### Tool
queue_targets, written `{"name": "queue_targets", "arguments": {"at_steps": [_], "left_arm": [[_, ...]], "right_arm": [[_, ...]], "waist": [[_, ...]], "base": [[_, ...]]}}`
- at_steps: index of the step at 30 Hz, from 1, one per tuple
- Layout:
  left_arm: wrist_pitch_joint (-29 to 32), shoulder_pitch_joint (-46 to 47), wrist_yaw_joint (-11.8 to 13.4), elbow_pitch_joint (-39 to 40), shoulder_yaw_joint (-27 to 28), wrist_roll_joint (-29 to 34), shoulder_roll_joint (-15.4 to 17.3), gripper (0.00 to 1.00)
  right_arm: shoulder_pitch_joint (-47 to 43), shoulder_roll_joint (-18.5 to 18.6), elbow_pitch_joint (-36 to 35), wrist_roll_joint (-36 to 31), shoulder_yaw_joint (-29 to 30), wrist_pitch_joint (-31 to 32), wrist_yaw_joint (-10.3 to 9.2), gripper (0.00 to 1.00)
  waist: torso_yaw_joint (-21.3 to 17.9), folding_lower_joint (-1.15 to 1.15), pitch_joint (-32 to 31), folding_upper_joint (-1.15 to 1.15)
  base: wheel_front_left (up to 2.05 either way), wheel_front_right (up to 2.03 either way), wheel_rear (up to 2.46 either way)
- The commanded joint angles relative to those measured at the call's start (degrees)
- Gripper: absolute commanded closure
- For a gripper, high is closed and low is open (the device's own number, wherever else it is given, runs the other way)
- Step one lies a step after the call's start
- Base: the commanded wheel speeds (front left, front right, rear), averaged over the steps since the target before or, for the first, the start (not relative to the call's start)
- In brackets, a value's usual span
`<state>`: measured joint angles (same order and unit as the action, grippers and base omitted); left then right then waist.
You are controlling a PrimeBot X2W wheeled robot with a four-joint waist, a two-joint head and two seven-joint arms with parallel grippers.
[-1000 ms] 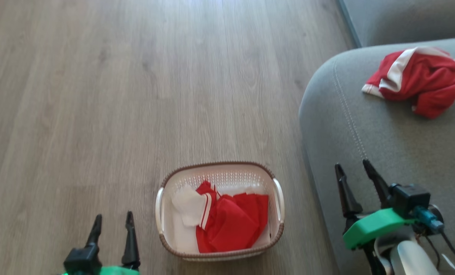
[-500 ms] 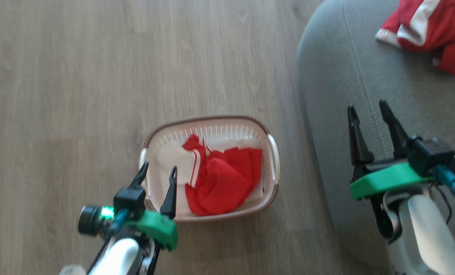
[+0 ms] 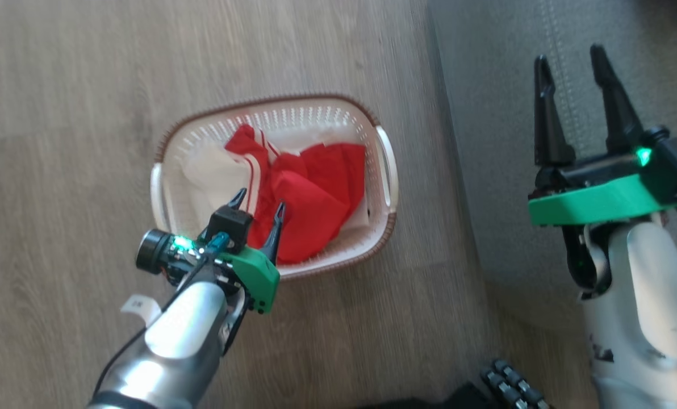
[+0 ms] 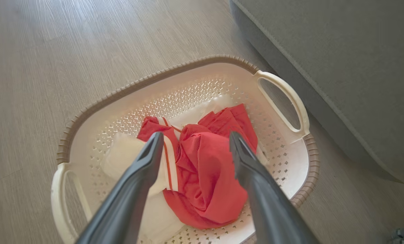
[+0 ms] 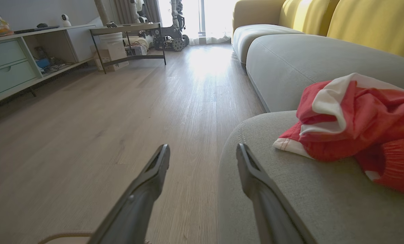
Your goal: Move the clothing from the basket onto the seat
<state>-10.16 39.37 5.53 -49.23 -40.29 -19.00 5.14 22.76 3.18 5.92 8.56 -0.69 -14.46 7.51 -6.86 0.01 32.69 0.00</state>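
The cream basket [image 3: 385,165] [image 4: 283,101] stands on the wood floor beside the grey seat [image 3: 497,142] [image 5: 307,189]. Red and white clothing [image 3: 304,193] [image 4: 205,176] lies crumpled in it. My left gripper [image 3: 257,204] [image 4: 193,137] hangs open just above that clothing, its fingers apart over the red fabric. My right gripper [image 3: 568,54] [image 5: 203,149] is open and empty over the seat's front edge. In the right wrist view another red and white garment [image 5: 354,128] lies on the seat.
Wood floor [image 3: 60,113] surrounds the basket. A dark ridged part of my base [image 3: 509,380] shows at the bottom. In the right wrist view, a second grey cushion with yellow backrests [image 5: 358,23], a low cabinet [image 5: 15,57] and a metal-legged table [image 5: 127,30] stand farther off.
The head camera has tilted down, so basket and seat slid up the picture. My left arm has reached forward from beside the basket's near left rim to above the clothing.
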Motion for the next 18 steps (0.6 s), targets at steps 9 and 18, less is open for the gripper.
{"name": "queue_targets", "arguments": {"at_steps": [9, 18], "left_arm": [[-0.9, 6.4, -3.2, -9.5, -1.4, 0.8, -1.3, 0.0], [0.3, 13.2, -3.6, -17.0, -3.0, 1.3, -1.8, 0.0]], "right_arm": [[3.9, -0.3, -6.2, 1.3, -3.0, -0.5, -0.02, 0.0], [6.6, -0.3, -7.5, 2.5, -5.1, -0.5, -0.02, 0.0]], "waist": [[-3.4, -0.01, 8.9, 0.0], [-5.6, -0.01, 14.3, 0.0]], "base": [[0.0, 0.0, 0.0], [0.0, 0.0, 0.0]]}}
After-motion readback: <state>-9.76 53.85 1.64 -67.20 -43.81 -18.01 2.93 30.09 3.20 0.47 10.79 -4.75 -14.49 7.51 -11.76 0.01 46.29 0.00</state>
